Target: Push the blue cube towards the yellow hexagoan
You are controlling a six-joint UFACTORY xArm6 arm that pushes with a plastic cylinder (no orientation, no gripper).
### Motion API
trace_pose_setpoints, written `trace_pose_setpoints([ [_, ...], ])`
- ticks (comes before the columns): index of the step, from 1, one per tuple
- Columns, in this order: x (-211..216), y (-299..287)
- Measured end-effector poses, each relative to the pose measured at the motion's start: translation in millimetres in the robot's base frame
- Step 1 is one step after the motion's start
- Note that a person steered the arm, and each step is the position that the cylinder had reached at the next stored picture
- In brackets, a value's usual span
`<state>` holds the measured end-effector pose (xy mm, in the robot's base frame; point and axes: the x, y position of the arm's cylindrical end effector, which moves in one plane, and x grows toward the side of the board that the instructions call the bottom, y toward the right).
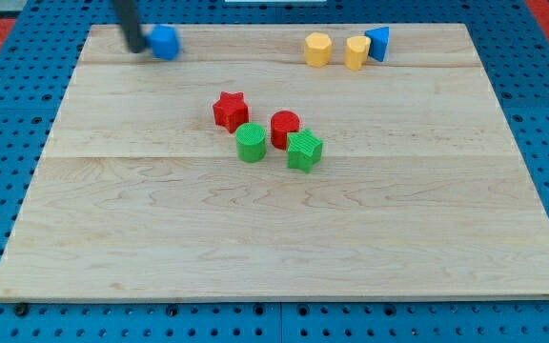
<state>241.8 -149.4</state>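
The blue cube (165,43) sits near the board's top left. My tip (137,46) is just to the cube's left, touching or nearly touching its left side; the dark rod rises from it to the view's top. The yellow hexagon (318,49) stands at the top right of centre, well to the right of the cube.
A second yellow block (356,52) stands right of the hexagon, with a blue triangular block (378,43) beside it. A red star (230,110), a red cylinder (285,128), a green cylinder (251,143) and a green star-like block (304,151) cluster mid-board on the wooden board (274,238).
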Motion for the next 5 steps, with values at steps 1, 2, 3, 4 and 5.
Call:
trace_pose_setpoints([
  [1, 13, 49],
  [2, -9, -23],
  [3, -26, 34],
  [4, -20, 133],
  [5, -4, 176],
])
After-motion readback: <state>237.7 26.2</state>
